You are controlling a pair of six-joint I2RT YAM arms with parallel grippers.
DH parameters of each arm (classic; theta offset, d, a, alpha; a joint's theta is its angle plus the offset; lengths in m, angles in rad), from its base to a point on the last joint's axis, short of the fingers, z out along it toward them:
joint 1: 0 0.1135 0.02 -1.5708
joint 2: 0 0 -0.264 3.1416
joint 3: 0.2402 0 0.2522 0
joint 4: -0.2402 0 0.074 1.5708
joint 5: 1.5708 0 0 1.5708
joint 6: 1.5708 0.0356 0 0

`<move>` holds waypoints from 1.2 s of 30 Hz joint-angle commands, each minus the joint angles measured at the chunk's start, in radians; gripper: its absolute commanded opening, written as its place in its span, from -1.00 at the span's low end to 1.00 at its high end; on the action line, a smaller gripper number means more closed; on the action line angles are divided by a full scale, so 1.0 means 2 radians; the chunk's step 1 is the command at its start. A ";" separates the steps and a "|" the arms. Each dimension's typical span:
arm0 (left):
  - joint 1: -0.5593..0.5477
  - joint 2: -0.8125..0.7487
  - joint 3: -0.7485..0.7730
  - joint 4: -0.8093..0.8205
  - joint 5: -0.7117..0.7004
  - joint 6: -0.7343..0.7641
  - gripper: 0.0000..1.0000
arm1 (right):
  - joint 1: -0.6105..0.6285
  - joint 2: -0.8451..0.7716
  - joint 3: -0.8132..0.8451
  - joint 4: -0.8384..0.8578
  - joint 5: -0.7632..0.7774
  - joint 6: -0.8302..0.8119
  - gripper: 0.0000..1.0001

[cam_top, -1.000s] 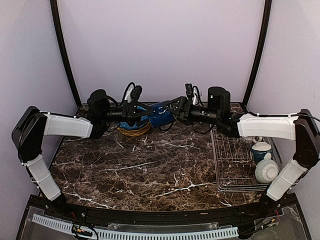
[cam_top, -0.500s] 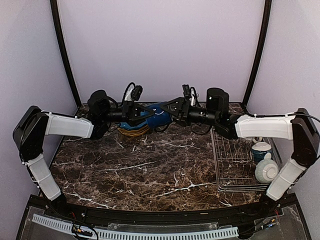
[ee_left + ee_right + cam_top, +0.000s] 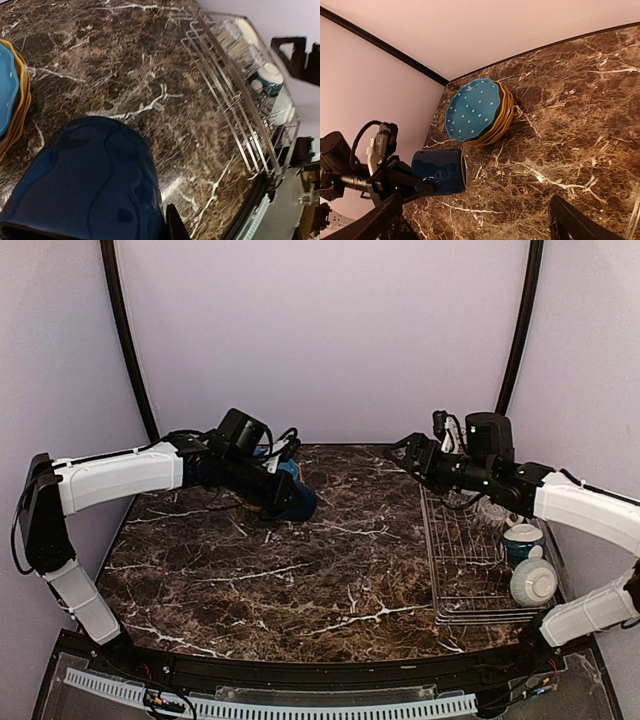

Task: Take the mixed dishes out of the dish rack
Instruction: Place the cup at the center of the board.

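My left gripper [image 3: 290,495] is shut on the dark blue cup [image 3: 300,500], holding it on its side low over the marble table, just in front of the plate stack. The cup fills the lower left of the left wrist view [image 3: 85,185] and shows in the right wrist view [image 3: 440,172]. The blue white-dotted plate [image 3: 472,110] lies on top of yellow plates [image 3: 504,120] at the back left. My right gripper [image 3: 410,450] is open and empty, above the far left corner of the dish rack [image 3: 465,570]. In the rack are a teal-and-white mug [image 3: 522,540], a white cup [image 3: 533,583] and a clear glass tumbler [image 3: 229,34].
The rack [image 3: 225,105] lies along the table's right side, close to the right wall. The plate stack sits near the back left corner [image 3: 12,105]. Brown marble [image 3: 330,580] lies between the stack and the rack. A black frame post [image 3: 515,340] rises behind the rack.
Both grippers were together at the cup at the back centre. The right gripper has let go and drawn back to the right over the rack. The left gripper has swung forward and down with the cup.
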 commanded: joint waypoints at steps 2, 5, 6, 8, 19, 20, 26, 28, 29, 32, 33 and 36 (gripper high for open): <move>-0.071 0.011 0.071 -0.166 -0.171 0.082 -0.98 | -0.008 -0.048 0.003 -0.082 0.066 -0.045 0.97; -0.085 0.046 0.101 -0.212 -0.223 0.084 -0.98 | -0.009 -0.057 0.010 -0.099 0.078 -0.055 0.97; -0.086 0.053 0.107 -0.221 -0.234 0.085 -0.98 | -0.009 -0.059 0.011 -0.102 0.081 -0.057 0.97; -0.086 0.075 0.122 -0.244 -0.268 0.089 -0.98 | -0.009 -0.061 0.011 -0.104 0.085 -0.059 0.97; -0.079 0.124 0.144 -0.278 -0.312 0.100 -0.98 | -0.009 -0.069 0.006 -0.114 0.091 -0.068 0.97; -0.074 0.128 0.144 -0.278 -0.305 0.101 -0.98 | -0.009 -0.074 0.005 -0.115 0.093 -0.069 0.97; -0.048 0.150 0.150 -0.284 -0.274 0.100 -0.98 | -0.009 -0.086 0.001 -0.127 0.109 -0.081 0.97; -0.043 0.156 0.152 -0.286 -0.273 0.099 -0.96 | -0.009 -0.087 0.003 -0.134 0.112 -0.087 0.97; -0.041 0.159 0.153 -0.287 -0.273 0.099 -0.95 | -0.009 -0.087 0.004 -0.138 0.113 -0.089 0.97; -0.035 0.165 0.155 -0.289 -0.272 0.098 -0.87 | -0.009 -0.086 0.006 -0.147 0.124 -0.098 0.97; -0.035 0.168 0.156 -0.290 -0.271 0.098 -0.83 | -0.009 -0.086 0.008 -0.152 0.128 -0.101 0.97; -0.034 0.174 0.158 -0.293 -0.269 0.098 -0.63 | -0.009 -0.081 0.016 -0.176 0.148 -0.110 0.97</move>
